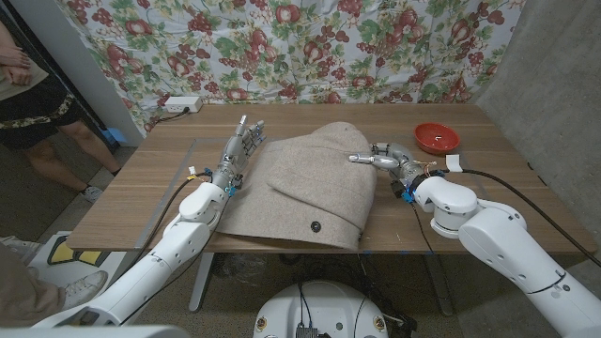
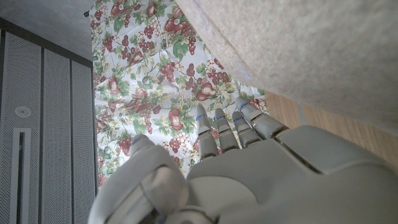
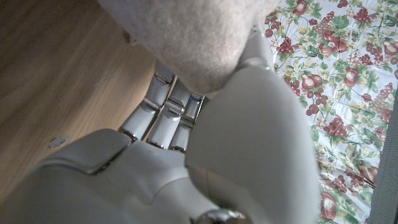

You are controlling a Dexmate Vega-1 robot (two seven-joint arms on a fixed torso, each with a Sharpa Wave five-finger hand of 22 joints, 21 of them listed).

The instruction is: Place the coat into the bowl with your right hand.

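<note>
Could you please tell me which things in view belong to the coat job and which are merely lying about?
Belonging to the job:
- beige coat, spread on the table
- red bowl, near the table's far right corner
- right robot hand, at the coat's right edge

Lying about:
- left robot hand, by the coat's left edge
- white power strip
- floral cloth behind

Wooden table (image 1: pixel 488 202): coat (image 1: pixel 300 188), bowl (image 1: pixel 437 138).
</note>
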